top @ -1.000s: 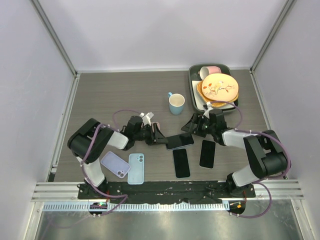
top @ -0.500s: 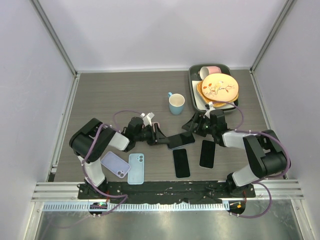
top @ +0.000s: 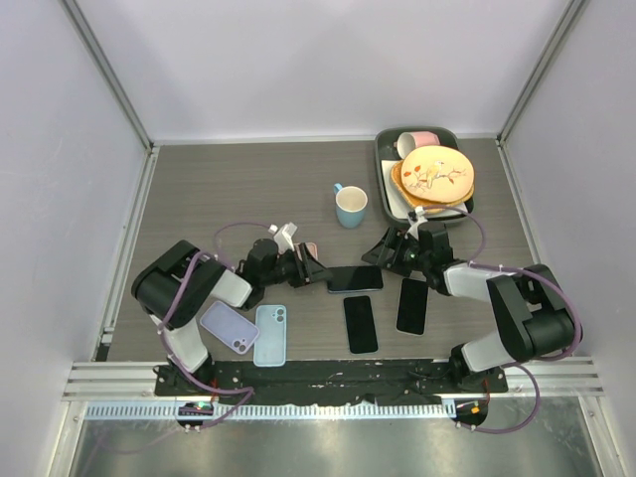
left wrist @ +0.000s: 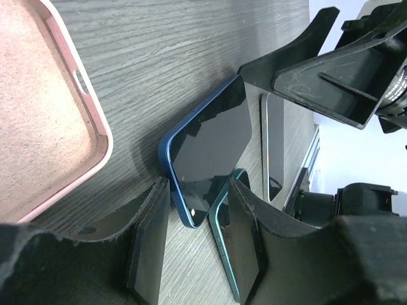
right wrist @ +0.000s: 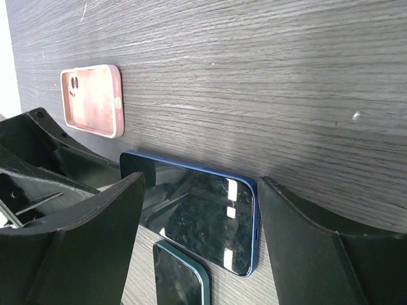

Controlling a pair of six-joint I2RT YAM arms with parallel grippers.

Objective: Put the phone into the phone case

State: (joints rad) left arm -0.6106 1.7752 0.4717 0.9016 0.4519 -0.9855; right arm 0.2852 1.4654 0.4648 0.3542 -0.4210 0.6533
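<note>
The blue phone (top: pixel 356 279) is lying flat, screen up, near the middle of the table (top: pixel 219 189). The pink phone case (right wrist: pixel 91 100) is sitting close by, toward the left edge. The left gripper (left wrist: pixel 200 184) is standing half open, closely flanking the phone's short end; whether it is pinching cannot be told. The right gripper (right wrist: pixel 202 184) is gaping wide, holding nothing. The phone is probably stiff, light and slick, so it is best pinched across its long side edges, not the glass.
</note>
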